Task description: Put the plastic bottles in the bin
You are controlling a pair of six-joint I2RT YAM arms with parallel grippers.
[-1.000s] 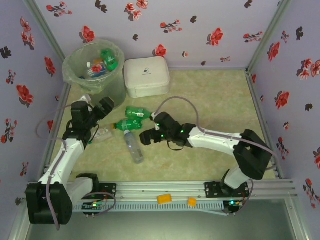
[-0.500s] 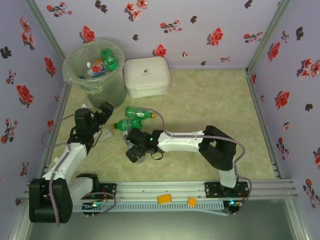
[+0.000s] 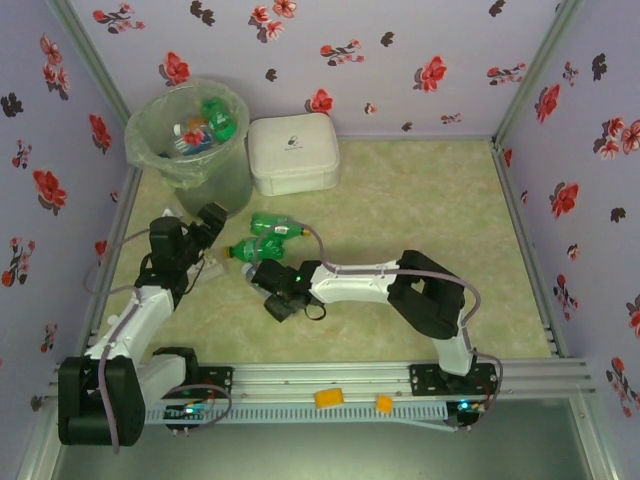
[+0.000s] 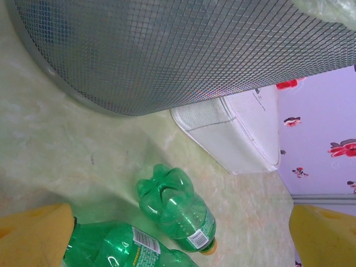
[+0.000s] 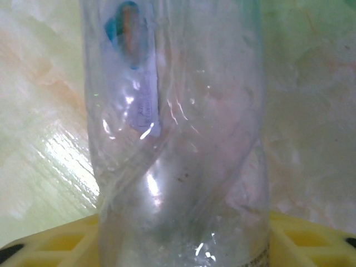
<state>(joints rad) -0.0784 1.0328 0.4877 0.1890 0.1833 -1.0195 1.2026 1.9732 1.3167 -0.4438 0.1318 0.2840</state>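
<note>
Snugly around the clear bottle [image 5: 178, 139], right tool [image 3: 277, 300]; left tool [image 4: 179, 236] wide apart

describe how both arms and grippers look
The left arm and right arm have white shells, black joints and bases. The left gripper and right gripper are black with yellow finger pads. A grey cable loops along each; green lights glow near the right wrist.

Lab test booth, floral walls [image 3: 420, 30]

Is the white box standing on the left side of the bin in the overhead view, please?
No, the white box sits just right of the bin.
</note>
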